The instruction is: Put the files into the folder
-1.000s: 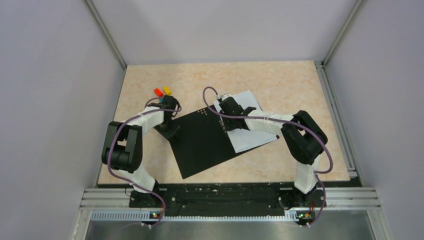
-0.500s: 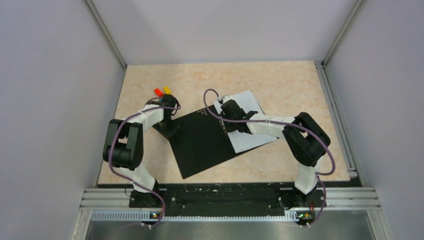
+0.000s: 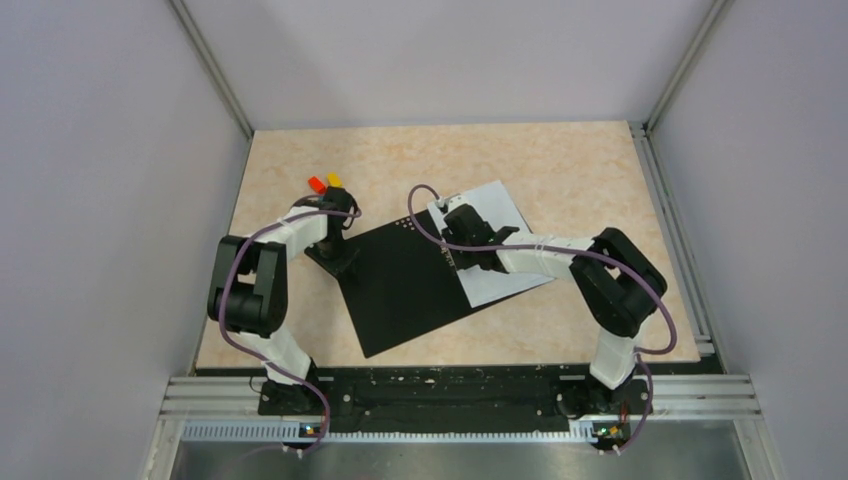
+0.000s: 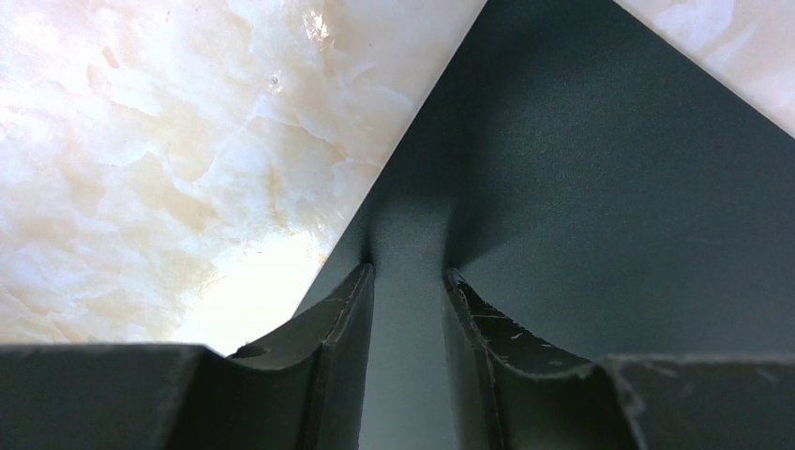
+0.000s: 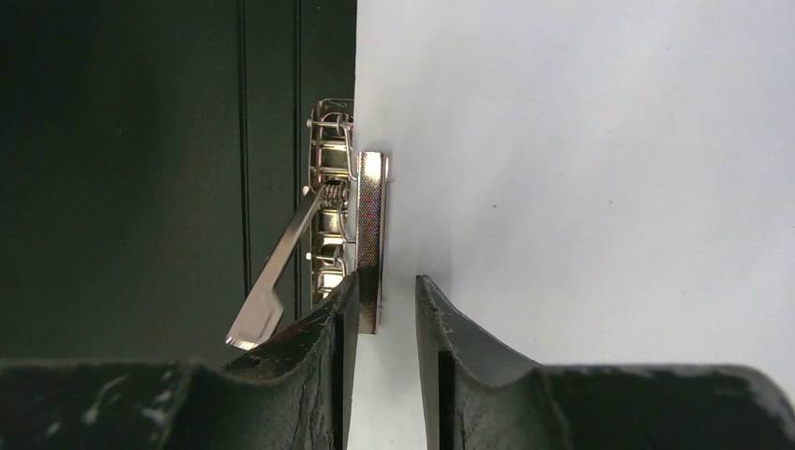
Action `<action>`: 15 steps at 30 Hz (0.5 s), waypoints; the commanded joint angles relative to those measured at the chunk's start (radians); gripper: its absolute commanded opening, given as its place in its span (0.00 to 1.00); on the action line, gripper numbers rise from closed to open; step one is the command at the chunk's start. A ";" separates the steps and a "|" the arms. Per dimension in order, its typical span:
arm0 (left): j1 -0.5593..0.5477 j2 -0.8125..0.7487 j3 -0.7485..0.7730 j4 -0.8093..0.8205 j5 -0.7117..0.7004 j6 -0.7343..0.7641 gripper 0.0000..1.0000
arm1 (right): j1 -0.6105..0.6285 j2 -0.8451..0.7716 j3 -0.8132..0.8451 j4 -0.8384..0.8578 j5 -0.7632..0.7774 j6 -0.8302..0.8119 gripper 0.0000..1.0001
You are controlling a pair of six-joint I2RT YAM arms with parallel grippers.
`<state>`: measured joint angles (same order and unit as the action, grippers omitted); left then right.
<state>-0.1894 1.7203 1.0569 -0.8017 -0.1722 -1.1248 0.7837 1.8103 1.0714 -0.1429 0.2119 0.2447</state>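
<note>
Folder (image 3: 400,290) lies spread flat, black side up, mid table (image 3: 560,170), rotated. White sheets (image 3: 505,282) lie on its 3 o'clock half, one edge along the spine. Left tool (image 4: 408,272) is down at the folder's 9 o'clock corner, tips at the black cover just inside the edge, jaws parted, nothing between them: released. Right tool (image 5: 384,278) is over the spine at the sheets' 9 o'clock edge. Metal clip (image 5: 370,216) is at its 12 o'clock. The clip bar's near end sits between the fingers, beside one, clear gap to the other: released. Clip lever (image 5: 277,281) is tilted up. Two small blocks (image 3: 326,182), red and yellow, are at 11 o'clock of the left tool.
</note>
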 commanded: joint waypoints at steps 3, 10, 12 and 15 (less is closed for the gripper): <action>0.010 0.080 -0.031 0.054 -0.059 -0.026 0.39 | 0.014 -0.068 -0.003 -0.018 0.007 -0.017 0.35; 0.011 0.074 -0.023 0.048 -0.067 -0.022 0.39 | 0.013 -0.107 0.024 -0.038 0.006 -0.015 0.41; 0.011 0.072 -0.023 0.048 -0.072 -0.020 0.39 | 0.012 -0.125 0.030 -0.050 0.006 -0.015 0.41; 0.011 0.067 -0.020 0.048 -0.073 -0.015 0.39 | 0.013 -0.151 0.046 -0.089 0.013 -0.013 0.42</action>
<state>-0.1886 1.7241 1.0634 -0.8085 -0.1726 -1.1248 0.7845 1.7367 1.0718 -0.1947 0.2127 0.2359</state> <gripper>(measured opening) 0.385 0.415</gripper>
